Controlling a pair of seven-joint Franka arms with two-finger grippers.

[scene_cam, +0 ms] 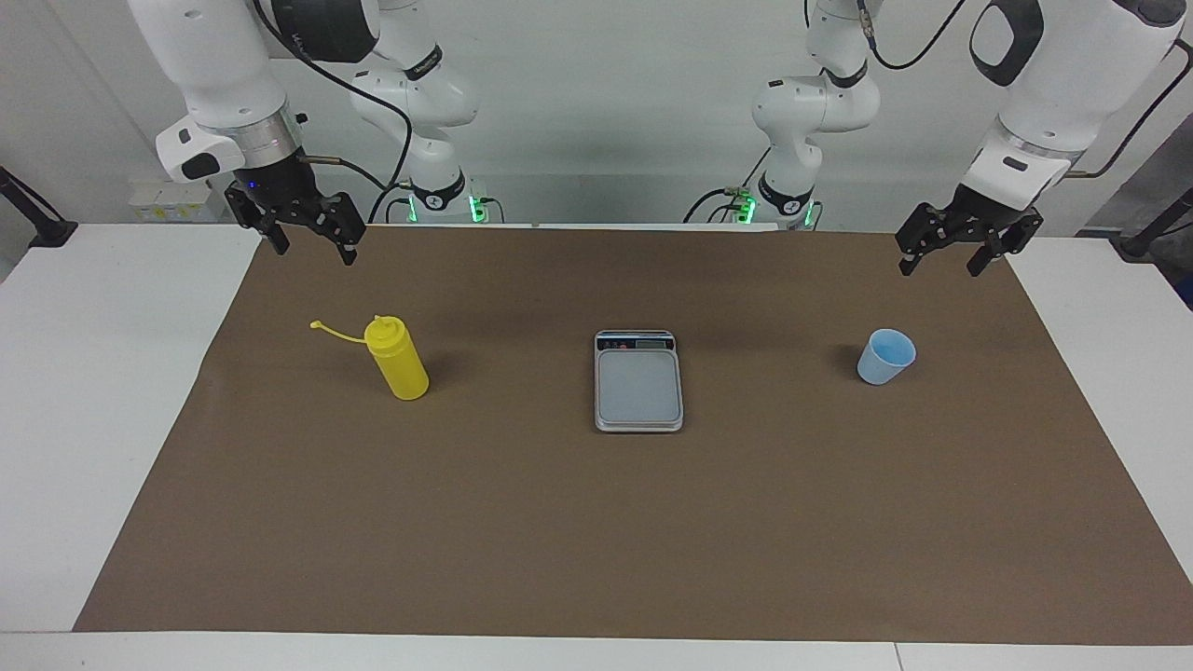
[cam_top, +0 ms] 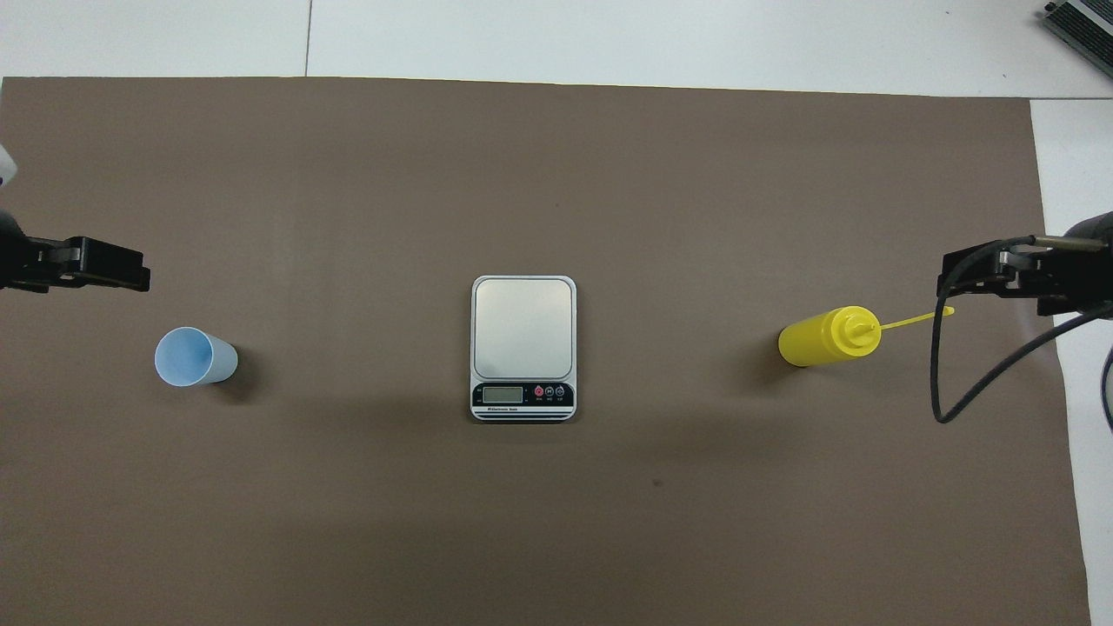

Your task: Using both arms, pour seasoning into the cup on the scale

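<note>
The yellow seasoning bottle (scene_cam: pixel 399 363) (cam_top: pixel 822 339) stands upright on the brown mat toward the right arm's end, its cap strap sticking out sideways. The silver-grey scale (scene_cam: pixel 638 384) (cam_top: pixel 523 335) lies mid-mat with nothing on its plate, its display strip on the edge nearest the robots. The light-blue cup (scene_cam: pixel 885 356) (cam_top: pixel 193 356) stands upright toward the left arm's end, off the scale. My right gripper (scene_cam: pixel 314 250) (cam_top: pixel 949 278) hangs open in the air over the mat's edge beside the bottle, holding nothing. My left gripper (scene_cam: pixel 939 268) (cam_top: pixel 130 265) hangs open over the mat beside the cup, also holding nothing.
A brown mat (scene_cam: pixel 596 540) covers most of the white table (scene_cam: pixel 102 391). A black cable (cam_top: pixel 943 382) loops down from the right arm's wrist beside the bottle. Small white boxes (scene_cam: pixel 172 200) sit at the table's back corner by the right arm.
</note>
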